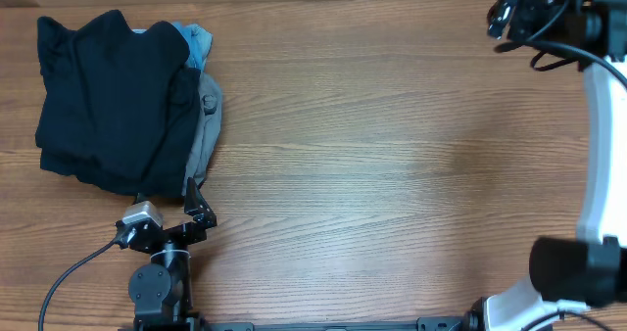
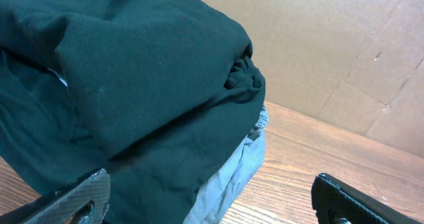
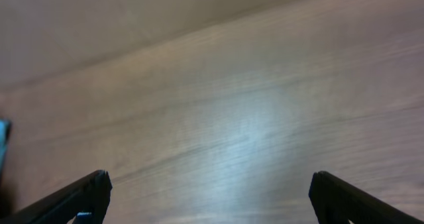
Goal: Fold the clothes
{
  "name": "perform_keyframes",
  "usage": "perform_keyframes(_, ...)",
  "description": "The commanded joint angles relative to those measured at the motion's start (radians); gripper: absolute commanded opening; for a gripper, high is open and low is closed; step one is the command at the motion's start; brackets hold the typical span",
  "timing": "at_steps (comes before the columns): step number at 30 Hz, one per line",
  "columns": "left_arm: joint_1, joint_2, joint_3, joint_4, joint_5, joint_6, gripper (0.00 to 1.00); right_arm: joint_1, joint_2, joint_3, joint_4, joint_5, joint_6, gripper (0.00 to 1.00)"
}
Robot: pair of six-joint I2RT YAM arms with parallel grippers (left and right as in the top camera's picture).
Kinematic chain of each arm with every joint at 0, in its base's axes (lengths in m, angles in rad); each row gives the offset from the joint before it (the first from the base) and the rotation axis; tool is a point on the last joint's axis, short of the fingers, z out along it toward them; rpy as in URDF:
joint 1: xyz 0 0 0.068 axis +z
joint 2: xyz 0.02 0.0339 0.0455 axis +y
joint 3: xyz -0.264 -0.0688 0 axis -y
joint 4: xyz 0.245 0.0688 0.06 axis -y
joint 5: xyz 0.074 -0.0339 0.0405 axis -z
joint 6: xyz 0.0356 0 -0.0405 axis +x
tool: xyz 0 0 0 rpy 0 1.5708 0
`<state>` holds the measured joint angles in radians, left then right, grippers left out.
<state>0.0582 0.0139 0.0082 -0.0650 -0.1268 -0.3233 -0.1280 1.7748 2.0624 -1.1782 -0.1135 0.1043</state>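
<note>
Wooden table (image 1: 392,174): black T-shirt (image 1: 108,96) lay bunched at 10 o'clock, long axis probably 12–6. Left gripper (image 1: 168,199), jaws wide and empty, sat nearer, shirt at its 12. Right gripper (image 1: 505,18), also wide, was well apart at 2 o'clock.

We count one black T-shirt (image 1: 108,96), one light-blue garment (image 1: 196,42), one grey garment (image 1: 208,120), one wooden table (image 1: 392,174), and two grippers: the left gripper (image 2: 209,194) and the right gripper (image 3: 209,187).
</note>
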Motion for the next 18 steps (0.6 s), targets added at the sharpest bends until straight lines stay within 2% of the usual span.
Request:
perform_keyframes(1,-0.006,-0.006,-0.003,0.001,0.009,-0.014,1.00,0.027,-0.189,-0.004,0.042,0.027,-0.002,1.00)
perform_keyframes(2,-0.006,-0.006,-0.003,0.001,0.009,-0.014,1.00,0.031,-0.218,-0.028,0.055,0.027,-0.002,1.00)
perform_keyframes(6,-0.006,-0.006,-0.003,0.001,0.009,-0.014,1.00,0.079,-0.472,-0.364,0.230,0.027,-0.005,1.00)
perform_keyframes(7,-0.006,-0.006,-0.003,0.001,0.008,-0.014,1.00,0.090,-0.550,-0.484,0.303,0.027,-0.005,1.00)
perform_keyframes(8,-0.006,-0.006,-0.003,0.001,0.009,-0.014,1.00,0.105,-0.689,-0.697,0.449,0.026,-0.005,1.00)
perform_keyframes(10,-0.006,-0.006,-0.003,0.001,0.009,-0.014,1.00,0.113,-0.806,-0.874,0.563,0.011,-0.004,1.00)
perform_keyframes(13,-0.006,-0.006,-0.003,0.001,0.009,-0.014,1.00,0.130,-0.977,-1.107,0.678,-0.021,-0.004,1.00)
perform_keyframes(18,-0.006,-0.006,-0.003,0.001,0.009,-0.014,1.00,0.135,-1.223,-1.347,0.747,-0.018,-0.005,1.00)
